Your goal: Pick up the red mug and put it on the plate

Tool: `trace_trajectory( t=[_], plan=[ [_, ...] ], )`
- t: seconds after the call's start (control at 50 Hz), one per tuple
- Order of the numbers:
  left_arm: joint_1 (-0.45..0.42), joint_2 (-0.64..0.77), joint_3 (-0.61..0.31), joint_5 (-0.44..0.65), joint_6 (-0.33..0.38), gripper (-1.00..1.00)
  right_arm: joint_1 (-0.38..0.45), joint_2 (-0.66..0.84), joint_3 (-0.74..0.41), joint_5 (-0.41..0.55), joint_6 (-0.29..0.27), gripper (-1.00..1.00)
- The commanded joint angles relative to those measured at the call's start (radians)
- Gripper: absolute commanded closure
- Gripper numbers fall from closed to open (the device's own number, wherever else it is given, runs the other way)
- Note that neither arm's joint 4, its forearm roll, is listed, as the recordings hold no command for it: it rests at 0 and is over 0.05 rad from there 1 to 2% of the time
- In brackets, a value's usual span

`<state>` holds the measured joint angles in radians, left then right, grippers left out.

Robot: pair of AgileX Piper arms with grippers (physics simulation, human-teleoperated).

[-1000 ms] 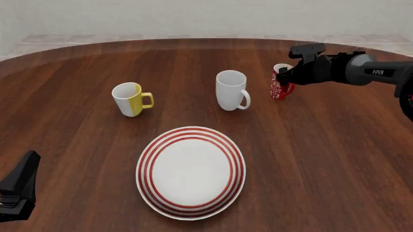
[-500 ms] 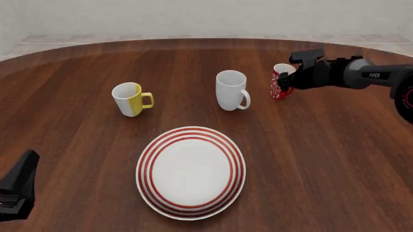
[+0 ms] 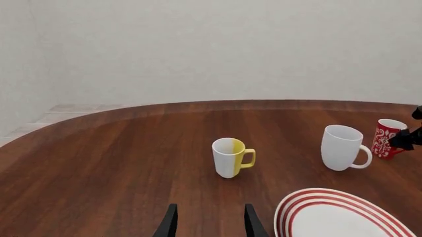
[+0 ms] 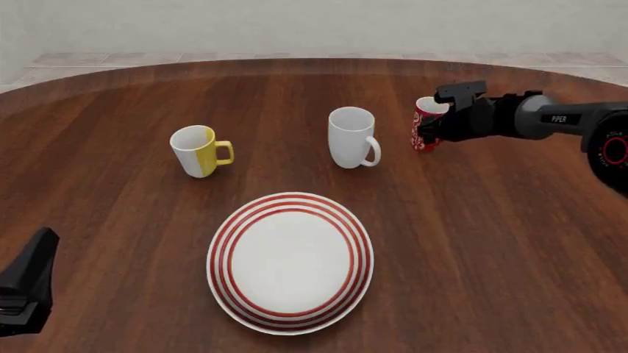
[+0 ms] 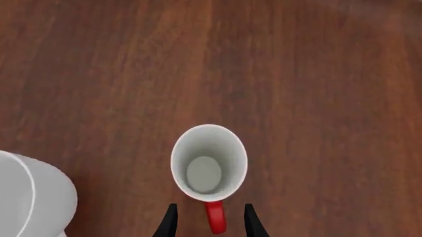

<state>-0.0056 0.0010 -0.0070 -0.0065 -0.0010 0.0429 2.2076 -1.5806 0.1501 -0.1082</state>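
Observation:
The red mug (image 4: 422, 134) with its white pattern stands upright at the table's far right, apart from the red-ringed plate (image 4: 290, 261) near the front. My right gripper (image 4: 442, 129) is down beside the mug's right side, around its handle. In the right wrist view I look down into the mug (image 5: 209, 163), and the right gripper (image 5: 209, 224) is open with the red handle (image 5: 215, 217) between its fingertips, not touching them. My left gripper (image 3: 209, 224) is open and holds nothing, low at the front left (image 4: 25, 294). The left wrist view shows the mug (image 3: 384, 139) and plate (image 3: 336, 215).
A plain white mug (image 4: 354, 137) stands left of the red mug, close to it, and shows in the right wrist view (image 5: 26, 197). A yellow-and-white mug (image 4: 201, 151) sits further left. The table's curved far edge meets a pale wall.
My right arm has come down beside the red mug, bringing its gripper lower around the handle side. The mugs, the plate and the left arm have stayed put.

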Motion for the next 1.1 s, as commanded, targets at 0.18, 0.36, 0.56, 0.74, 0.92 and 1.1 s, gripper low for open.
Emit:
trace_trajectory(
  t=[0.18,0.36,0.56,0.74,0.92,1.1],
  plan=[
    [0.000,-0.001,0.007,-0.004,-0.001,-1.00,-0.009,-0.006,0.013,-0.003,0.006,1.00],
    [0.001,-0.001,0.007,-0.005,-0.003,-1.00,-0.013,-0.027,0.030,-0.008,0.002,1.00],
    [0.002,0.000,-0.009,0.008,-0.004,-1.00,-0.029,-0.093,0.063,-0.009,-0.019,1.00],
    [0.002,0.000,0.004,-0.003,-0.003,-1.00,-0.026,-0.211,0.146,-0.015,-0.081,1.00],
    [-0.002,0.001,-0.014,0.015,0.000,-1.00,0.023,-0.392,0.268,-0.012,-0.098,1.00],
    [-0.004,0.001,-0.010,0.012,0.001,-1.00,0.073,-0.558,0.382,-0.010,-0.118,1.00]
  ],
)
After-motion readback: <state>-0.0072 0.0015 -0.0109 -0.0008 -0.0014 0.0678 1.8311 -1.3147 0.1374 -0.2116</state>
